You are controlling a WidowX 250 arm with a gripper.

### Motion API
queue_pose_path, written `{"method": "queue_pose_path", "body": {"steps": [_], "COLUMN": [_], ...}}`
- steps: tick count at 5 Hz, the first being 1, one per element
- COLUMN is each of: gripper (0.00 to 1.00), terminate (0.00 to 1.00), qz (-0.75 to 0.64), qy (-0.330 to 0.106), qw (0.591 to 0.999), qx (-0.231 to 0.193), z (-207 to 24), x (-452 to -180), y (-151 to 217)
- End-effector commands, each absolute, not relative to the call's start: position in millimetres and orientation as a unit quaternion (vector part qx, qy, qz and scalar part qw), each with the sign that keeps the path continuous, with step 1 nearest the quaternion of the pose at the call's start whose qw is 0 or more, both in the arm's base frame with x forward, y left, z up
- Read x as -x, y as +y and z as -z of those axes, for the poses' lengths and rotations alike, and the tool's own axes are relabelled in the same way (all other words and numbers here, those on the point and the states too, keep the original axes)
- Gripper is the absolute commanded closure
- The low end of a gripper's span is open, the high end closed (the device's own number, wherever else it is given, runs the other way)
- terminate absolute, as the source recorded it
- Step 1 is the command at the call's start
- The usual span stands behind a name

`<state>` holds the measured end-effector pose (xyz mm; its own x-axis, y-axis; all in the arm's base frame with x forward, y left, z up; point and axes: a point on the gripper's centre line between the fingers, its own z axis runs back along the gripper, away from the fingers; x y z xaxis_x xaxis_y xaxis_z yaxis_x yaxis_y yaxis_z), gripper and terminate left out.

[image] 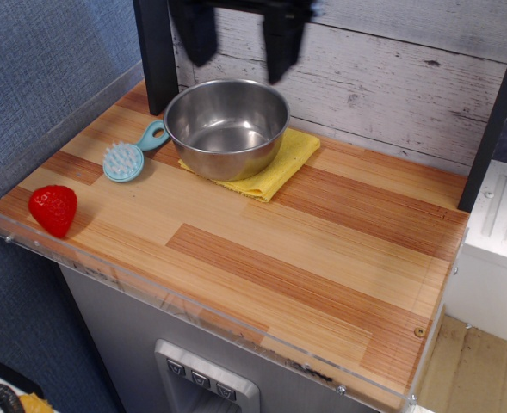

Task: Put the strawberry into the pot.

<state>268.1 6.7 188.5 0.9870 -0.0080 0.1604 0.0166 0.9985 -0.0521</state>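
Observation:
The red strawberry (pixel 53 209) lies on the wooden counter at the near left corner, close to the clear edge guard. The shiny steel pot (pixel 226 126) stands empty at the back, resting on a yellow cloth (pixel 281 163). My gripper (pixel 238 62) hangs at the top of the view, above the back rim of the pot, blurred by motion. Its two black fingers (pixel 279 53) are spread wide apart and hold nothing. The gripper is far from the strawberry.
A light blue brush (pixel 129 157) lies left of the pot, its handle touching the pot's side. A black post (pixel 157 53) stands behind the pot at the left. A white plank wall (pixel 391 77) backs the counter. A clear guard (pixel 150 297) rims the front.

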Motion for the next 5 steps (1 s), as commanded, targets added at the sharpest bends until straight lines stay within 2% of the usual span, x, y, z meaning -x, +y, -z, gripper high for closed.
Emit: {"method": "queue_pose_path", "body": {"steps": [1,3,4,5], "gripper": [0.00,0.00,0.00,0.00], "terminate": [0.00,0.00,0.00,0.00], "qz": [-0.027,-0.106,-0.138,-0.161], "qy": [-0.083,-0.029,-0.037,-0.040], "qw": [0.996,0.994,0.990,0.986], "qx": [0.017,0.004,0.013,0.016], "z": [-193,-168,-166,-160], "x": [-220,-184,-183,-193], "y": [52,86,94,105]}}
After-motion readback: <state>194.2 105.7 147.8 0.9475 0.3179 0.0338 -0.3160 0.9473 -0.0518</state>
